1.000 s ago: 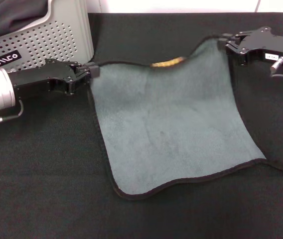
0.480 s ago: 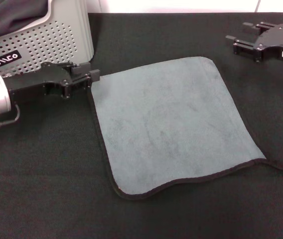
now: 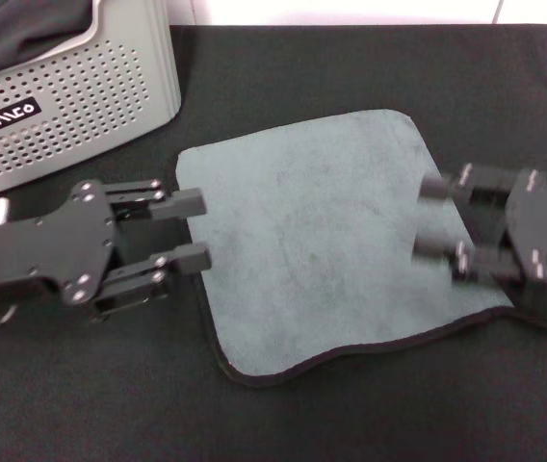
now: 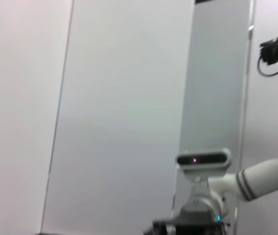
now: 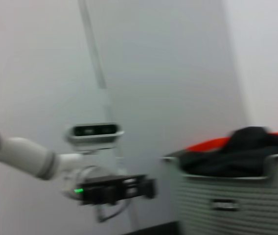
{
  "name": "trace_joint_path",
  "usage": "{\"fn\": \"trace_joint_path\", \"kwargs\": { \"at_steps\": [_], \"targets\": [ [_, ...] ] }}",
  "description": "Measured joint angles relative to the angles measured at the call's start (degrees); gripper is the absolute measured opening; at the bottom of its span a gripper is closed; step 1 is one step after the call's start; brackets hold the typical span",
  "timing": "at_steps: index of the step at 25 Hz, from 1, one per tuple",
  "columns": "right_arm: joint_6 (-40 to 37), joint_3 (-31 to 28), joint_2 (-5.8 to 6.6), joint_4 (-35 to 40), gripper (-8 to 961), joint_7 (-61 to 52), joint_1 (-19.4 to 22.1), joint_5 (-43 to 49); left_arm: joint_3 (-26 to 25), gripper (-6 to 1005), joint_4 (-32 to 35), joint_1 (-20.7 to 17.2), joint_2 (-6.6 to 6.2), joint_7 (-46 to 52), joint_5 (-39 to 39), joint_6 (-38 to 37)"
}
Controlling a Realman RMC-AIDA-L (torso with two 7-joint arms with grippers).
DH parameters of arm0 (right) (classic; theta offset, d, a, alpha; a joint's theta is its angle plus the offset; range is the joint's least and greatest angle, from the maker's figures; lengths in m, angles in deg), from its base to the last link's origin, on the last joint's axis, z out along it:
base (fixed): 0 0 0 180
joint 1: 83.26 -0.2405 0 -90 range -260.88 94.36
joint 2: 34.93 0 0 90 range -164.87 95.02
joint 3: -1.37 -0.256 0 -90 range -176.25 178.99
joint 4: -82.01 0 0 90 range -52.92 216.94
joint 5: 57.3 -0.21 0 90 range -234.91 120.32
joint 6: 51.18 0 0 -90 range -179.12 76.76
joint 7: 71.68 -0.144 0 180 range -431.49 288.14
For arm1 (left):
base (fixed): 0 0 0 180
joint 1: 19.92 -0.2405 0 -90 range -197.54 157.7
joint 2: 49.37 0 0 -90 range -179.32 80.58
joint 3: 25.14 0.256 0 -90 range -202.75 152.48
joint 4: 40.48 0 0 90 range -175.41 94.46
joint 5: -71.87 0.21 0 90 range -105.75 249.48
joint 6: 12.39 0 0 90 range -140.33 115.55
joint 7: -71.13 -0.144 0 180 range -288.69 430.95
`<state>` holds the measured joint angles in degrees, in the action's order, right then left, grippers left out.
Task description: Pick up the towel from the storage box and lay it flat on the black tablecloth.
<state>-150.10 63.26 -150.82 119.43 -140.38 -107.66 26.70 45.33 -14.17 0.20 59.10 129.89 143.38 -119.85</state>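
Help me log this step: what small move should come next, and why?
Probably just draw both arms back clear of the towel. It lies spread, grey-green face up, on the tablecloth, outside the box. The left gripper and right gripper are both open and hold nothing. Only the near edge looks wavy; a small smoothing press there might be worthwhile.

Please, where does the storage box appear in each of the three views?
Head view: the storage box is in the top left corner.
Left wrist view: it is not in this picture.
Right wrist view: it is at the lower right, with dark fabric heaped inside.
Shared landmark: its black label shows in the head view and the right wrist view.
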Motion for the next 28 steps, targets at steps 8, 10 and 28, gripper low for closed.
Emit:
{"fn": "trace_joint_path", "kwargs": {
  "at_steps": [8, 10, 28],
  "targets": [
    [-2.55, 14.74, -0.3, -0.33, 676, 1.31, -0.91, -7.65, -1.71, 488, -0.65, -1.16, -1.27, -0.92, 0.08, -4.78],
    [-2.42, 17.54, -0.3, -0.2, 693, 2.15, -1.32, -10.61, -2.11, 507, -0.65, -1.22, -1.29, -1.25, 0.32, -4.8],
    [-0.54, 22.17, -0.39, -1.34, 720, 4.18, -2.54, -15.96, -2.18, 603, -0.64, -1.68, -1.02, -3.64, 3.34, -4.69]
  ]
}}
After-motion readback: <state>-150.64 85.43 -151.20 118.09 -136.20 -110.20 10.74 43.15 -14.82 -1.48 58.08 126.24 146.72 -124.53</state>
